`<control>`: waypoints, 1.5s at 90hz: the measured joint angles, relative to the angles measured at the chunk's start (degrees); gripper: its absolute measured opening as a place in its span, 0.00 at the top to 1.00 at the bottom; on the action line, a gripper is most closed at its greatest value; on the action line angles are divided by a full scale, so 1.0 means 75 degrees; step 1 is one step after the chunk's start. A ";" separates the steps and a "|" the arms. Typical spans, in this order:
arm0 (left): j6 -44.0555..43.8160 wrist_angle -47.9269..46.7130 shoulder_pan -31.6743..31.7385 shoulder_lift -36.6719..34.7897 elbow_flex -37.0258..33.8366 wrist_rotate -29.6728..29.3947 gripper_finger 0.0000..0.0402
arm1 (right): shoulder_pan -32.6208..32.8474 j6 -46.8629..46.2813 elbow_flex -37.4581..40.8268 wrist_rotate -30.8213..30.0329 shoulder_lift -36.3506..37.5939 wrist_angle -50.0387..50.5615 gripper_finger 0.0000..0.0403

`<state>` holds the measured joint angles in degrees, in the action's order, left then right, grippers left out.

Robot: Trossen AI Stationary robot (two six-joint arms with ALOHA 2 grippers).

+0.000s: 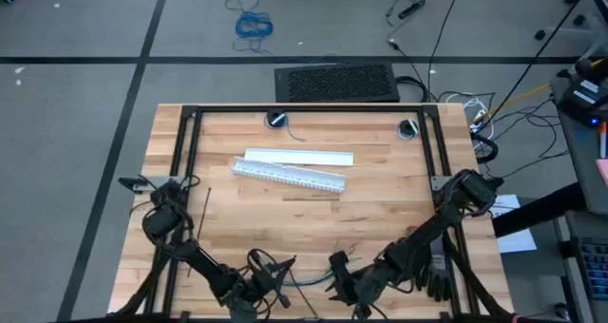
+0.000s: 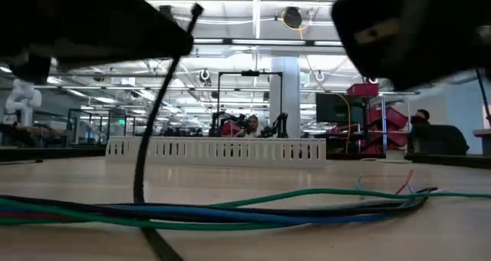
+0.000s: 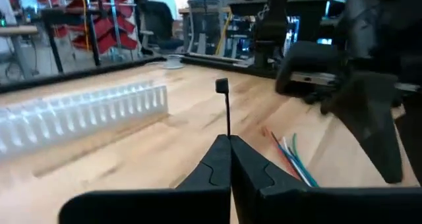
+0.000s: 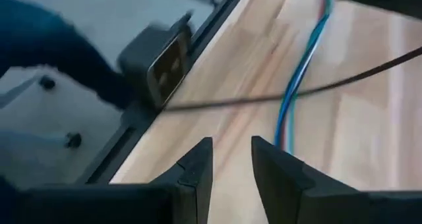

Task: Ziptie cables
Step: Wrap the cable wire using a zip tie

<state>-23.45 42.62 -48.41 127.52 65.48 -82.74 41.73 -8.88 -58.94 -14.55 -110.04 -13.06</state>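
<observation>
The cables (image 1: 309, 280), thin blue, green and reddish wires, lie flat on the wood near the table's front edge, also seen in the low view (image 2: 230, 211). A black ziptie (image 2: 144, 130) curves down from my left gripper (image 3: 230, 145) to the table and runs across the cables. My left gripper (image 1: 275, 277) is shut on it just left of the bundle. Right of the bundle, my right gripper (image 4: 231, 155) stands open above the wood, the cables (image 4: 297, 85) and ziptie (image 4: 297, 94) ahead of it. Another ziptie (image 1: 206, 209) lies at the left. My left gripper pinches the ziptie between its two fingertips close to the head end (image 3: 228, 133). A short length with the square head (image 3: 222, 85) sticks out past the fingertips. The long remainder (image 2: 140, 176) bends down to the table and crosses the cables there.
A white slotted duct (image 1: 290, 174) and its flat cover (image 1: 299, 158) lie across the table's middle. A black metal frame (image 1: 304, 109) rims the table. The room beyond holds benches and other equipment.
</observation>
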 joint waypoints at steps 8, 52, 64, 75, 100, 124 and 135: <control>-0.0030 0.0024 0.0071 0.0218 0.0351 0.0006 1.00 | 0.0185 -0.0213 0.0000 0.0000 0.0000 0.0150 0.76; -0.0033 -0.0100 0.0298 0.1275 0.2137 0.0095 1.00 | 0.0975 -0.0702 0.0003 0.0163 -0.0510 -0.0663 0.76; -0.0027 -0.0179 0.0289 0.1522 0.2484 0.0052 1.00 | 0.1020 -0.0598 0.0003 0.0162 -0.0977 -0.1502 0.76; -0.0029 -0.0182 0.0286 0.1588 0.2692 0.0011 1.00 | 0.1138 0.0029 0.0003 0.0092 -0.1325 -0.2156 0.76; -0.0251 -0.0153 0.0364 0.1604 0.2706 0.0000 1.00 | 0.1528 0.2527 -0.1364 -0.0870 -0.2268 -0.1488 0.76; -0.0386 -0.0385 0.0415 0.1604 0.2709 0.0070 1.00 | 0.1548 0.3542 -0.2572 -0.1691 -0.2795 -0.0751 0.76; -0.0383 -0.0434 0.0409 0.1604 0.2709 0.0085 1.00 | 0.1551 0.3771 -0.2672 -0.1827 -0.2862 -0.0725 0.76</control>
<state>-26.32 39.37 -45.34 139.55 85.80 -82.11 53.36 19.40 -78.98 -28.25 -131.50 -18.50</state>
